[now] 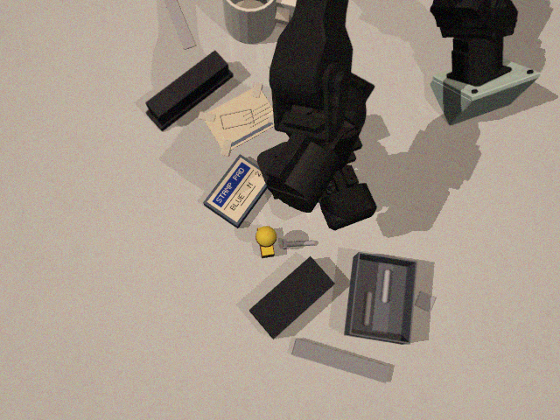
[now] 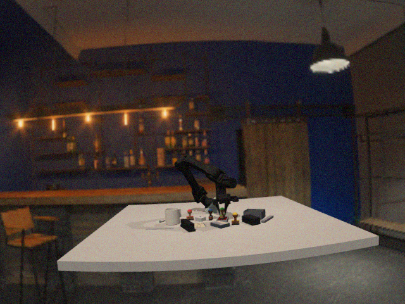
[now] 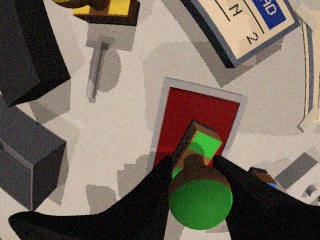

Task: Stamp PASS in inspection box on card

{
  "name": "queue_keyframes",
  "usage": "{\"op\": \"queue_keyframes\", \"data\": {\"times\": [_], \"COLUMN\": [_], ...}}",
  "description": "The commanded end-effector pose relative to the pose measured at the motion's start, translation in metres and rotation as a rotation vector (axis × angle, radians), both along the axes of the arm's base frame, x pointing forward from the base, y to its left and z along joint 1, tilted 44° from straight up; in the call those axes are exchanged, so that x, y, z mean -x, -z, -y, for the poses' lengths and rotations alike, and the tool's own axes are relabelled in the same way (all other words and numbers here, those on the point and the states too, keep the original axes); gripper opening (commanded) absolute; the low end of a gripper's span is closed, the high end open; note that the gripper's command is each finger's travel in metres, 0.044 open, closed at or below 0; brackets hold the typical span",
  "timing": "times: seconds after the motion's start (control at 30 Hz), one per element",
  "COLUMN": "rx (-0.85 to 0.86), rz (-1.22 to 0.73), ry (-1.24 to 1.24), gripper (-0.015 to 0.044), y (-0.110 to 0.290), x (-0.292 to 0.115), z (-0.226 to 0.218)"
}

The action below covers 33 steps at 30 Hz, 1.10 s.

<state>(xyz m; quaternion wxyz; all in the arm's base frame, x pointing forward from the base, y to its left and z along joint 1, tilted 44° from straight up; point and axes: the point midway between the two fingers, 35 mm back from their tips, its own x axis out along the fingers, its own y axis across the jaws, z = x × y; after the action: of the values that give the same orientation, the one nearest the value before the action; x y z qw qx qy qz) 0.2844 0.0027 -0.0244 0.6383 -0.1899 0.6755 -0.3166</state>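
Note:
My gripper (image 2: 223, 213) (image 3: 192, 161) is shut on the green-knobbed stamp (image 2: 222, 209) (image 3: 200, 202), which has a brown body with bright green on its block. The stamp is over the open red ink pad (image 3: 187, 107), within its outline in the wrist view; whether it touches the ink I cannot tell. In the top view the arm hides the stamp, the fingertips and the red pad. The cream card (image 1: 241, 107) (image 2: 200, 225) is taped down; its outlined box shows no print. Which word the stamp carries is hidden.
A closed blue stamp pad (image 1: 237, 192) (image 3: 240, 20) lies between card and yellow stamp (image 1: 265, 236) (image 2: 235, 218). Nearby are a black block (image 1: 291, 297), an open tray (image 1: 411, 303), a mug (image 2: 172, 216), a long black block (image 1: 187, 87), and red (image 2: 189, 214) and blue (image 2: 210, 213) stamps.

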Motion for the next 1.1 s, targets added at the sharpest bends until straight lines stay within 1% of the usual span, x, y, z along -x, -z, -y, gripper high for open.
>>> {"op": "queue_keyframes", "data": {"times": [0.0, 1.07], "rx": [0.004, 0.003], "rz": [0.002, 0.002], "ry": [0.000, 0.000], "gripper": [0.0000, 0.0000], "y": [0.001, -0.010], "x": [-0.001, -0.003], "z": [0.002, -0.008]}}
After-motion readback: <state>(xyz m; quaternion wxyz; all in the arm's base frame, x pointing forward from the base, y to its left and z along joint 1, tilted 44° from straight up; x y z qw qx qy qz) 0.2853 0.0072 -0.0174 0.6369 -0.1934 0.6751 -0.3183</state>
